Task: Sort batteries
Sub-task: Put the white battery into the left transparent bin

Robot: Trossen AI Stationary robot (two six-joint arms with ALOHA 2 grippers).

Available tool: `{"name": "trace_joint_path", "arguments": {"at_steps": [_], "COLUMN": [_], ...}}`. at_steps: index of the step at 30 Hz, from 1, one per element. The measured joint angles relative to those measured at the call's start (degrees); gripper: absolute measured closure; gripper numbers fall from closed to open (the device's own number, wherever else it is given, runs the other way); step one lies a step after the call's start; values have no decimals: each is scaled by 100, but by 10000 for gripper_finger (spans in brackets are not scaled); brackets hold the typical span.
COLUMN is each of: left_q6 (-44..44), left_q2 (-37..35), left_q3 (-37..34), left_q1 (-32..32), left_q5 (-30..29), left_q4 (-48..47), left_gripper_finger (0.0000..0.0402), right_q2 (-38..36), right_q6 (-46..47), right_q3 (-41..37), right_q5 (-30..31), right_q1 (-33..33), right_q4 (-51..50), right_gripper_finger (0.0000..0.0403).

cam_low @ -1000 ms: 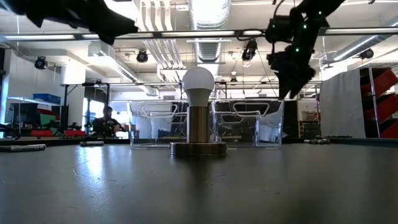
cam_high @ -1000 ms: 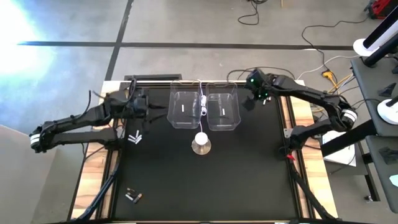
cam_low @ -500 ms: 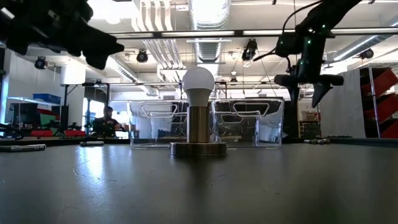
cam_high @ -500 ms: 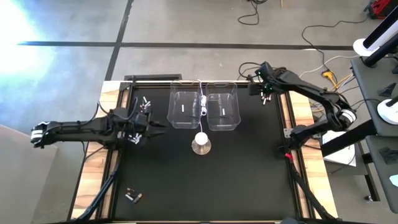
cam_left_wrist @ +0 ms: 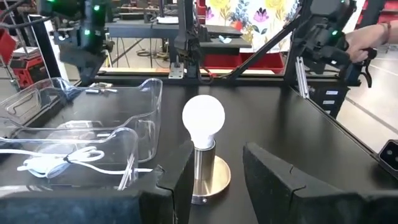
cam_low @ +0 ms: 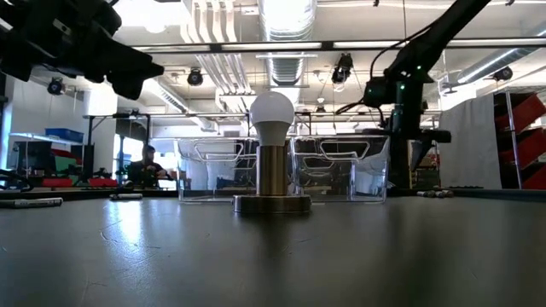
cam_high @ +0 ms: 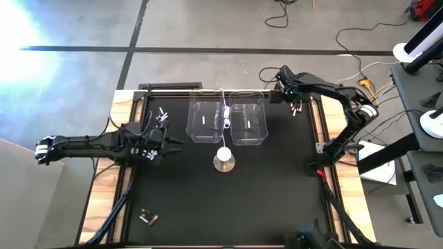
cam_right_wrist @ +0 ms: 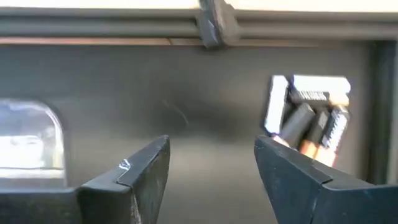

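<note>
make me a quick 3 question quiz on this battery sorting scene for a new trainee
1. True or false: the right hand is shut on one of the batteries.
2. What stands on the mat close by the clear bins? A) a bulb on a metal base B) a mug C) a book
3. How many clear bins are on the table?

Key: 1 false, its fingers are apart with nothing between them; 2 A; 3 two.
</note>
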Motion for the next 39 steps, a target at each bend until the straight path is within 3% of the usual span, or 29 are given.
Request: {"name": "trace_joint_path", "arguments": {"at_steps": [7, 13, 17, 20, 22, 28, 34, 39], "left_q6": [67, 66, -103, -654, -1207, -2416, -3210, -3330], "left_q2": [-166, -155, -158, -54, 83, 766, 1761, 2553], "left_q3": [-11, -13, 194, 749, 1265, 2245, 2367, 2451], "left_q1": [2, 2, 7, 119, 312, 1121, 1904, 2513], "left_q5": [-452, -725, -2159, -3564, -4101, -4192, -3842, -3362], "left_q4": [-234, -244, -884, -1684, -2393, -3951, -4389, -4406], "left_gripper_finger": [285, 285, 285, 285, 285, 285, 275, 249], "right_q2": [272, -273, -775, -1163, -1351, -1637, -1634, -1724], "right_q6": [-340, -598, -732, -737, -738, -814, -1091, -1322], "right_q3": [666, 649, 458, 275, 152, -351, -845, -1102], "right_q5": [-5, 455, 1078, 1342, 1389, 1399, 1401, 1402], "right_q1": [18, 555, 1442, 2201, 2677, 3659, 4105, 4369], "right_q4": [-270, -183, -152, 80, 276, 1085, 1537, 1537], "right_gripper_finger": [182, 174, 166, 159, 155, 147, 150, 157]}}
